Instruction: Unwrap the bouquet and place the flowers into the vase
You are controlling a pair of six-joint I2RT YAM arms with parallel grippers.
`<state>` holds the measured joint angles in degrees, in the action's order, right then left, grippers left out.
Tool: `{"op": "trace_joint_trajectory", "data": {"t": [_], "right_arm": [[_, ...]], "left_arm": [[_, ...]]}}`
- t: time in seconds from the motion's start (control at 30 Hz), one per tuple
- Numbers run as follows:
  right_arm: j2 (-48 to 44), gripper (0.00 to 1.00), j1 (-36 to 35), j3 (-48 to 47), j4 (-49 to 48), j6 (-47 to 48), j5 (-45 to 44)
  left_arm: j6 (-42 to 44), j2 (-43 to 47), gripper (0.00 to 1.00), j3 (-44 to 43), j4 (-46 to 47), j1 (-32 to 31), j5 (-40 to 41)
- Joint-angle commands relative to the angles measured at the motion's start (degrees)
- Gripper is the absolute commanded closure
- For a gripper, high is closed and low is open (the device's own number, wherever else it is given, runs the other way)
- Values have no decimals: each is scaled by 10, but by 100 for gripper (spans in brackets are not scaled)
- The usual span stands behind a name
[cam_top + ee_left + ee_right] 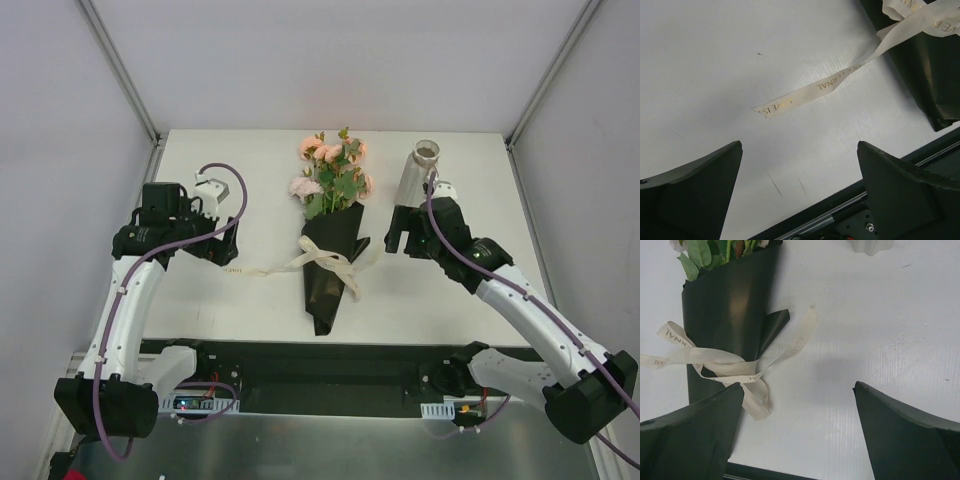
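1. Our left gripper has its jaws spread wide with nothing between them. It hangs over white table, and the loose end of the cream ribbon lies just ahead of its fingers, apart from them.
2. Our right gripper is also wide apart and holds nothing. We see only table surface between its fingers, with the ribbon's bow close by one of them.
3. The bouquet lies flat mid-table between the two grippers, wrapped and tied. The point of its black paper cone faces the near edge, and the flowers face the far edge.
4. The vase stands upright at the far right, near the right gripper and apart from its fingers.
5. Open table shows on both sides of the cone. The cone's tip nearly reaches the dark rail along the near edge.
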<state>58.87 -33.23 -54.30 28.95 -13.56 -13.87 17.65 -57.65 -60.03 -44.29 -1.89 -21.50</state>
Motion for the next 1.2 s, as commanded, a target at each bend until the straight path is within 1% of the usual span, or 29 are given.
{"op": "trace_joint_trajectory", "data": {"t": [0.0, 0.13, 0.2, 0.33, 0.43, 0.5, 0.53, 0.6, 0.83, 0.97, 1.17], "right_arm": [[12, 5, 1, -2, -1, 3, 2], [25, 9, -3, 7, -7, 25, 0], [27, 12, -4, 24, -20, 27, 3], [39, 15, -6, 42, -47, 14, 9], [57, 16, -6, 46, -56, -8, 16], [64, 17, -8, 53, -64, -25, 30], [73, 17, -7, 54, -72, -30, 33], [82, 17, -7, 58, -78, -48, 42], [124, 19, -8, 58, -99, -82, 62], [125, 19, -9, 61, -99, -89, 60], [121, 20, -8, 75, -108, -99, 63]], "left_arm": [[29, -4, 1, -3, -12, -2, -41], [60, -4, 1, -3, -12, -2, -99], [67, -15, 1, -8, -11, -2, -112], [80, -68, 1, -21, -10, -7, -130], [99, -91, 1, -13, 10, -28, -115], [113, -101, 1, -6, 34, -46, -84], [119, -114, 1, -2, 39, -69, -74], [128, -133, 1, 0, 55, -89, -58], [164, -241, 1, 4, 88, -173, -53], [174, -287, 1, 4, 102, -217, -53], [179, -332, 1, 10, 132, -240, -55]]}}
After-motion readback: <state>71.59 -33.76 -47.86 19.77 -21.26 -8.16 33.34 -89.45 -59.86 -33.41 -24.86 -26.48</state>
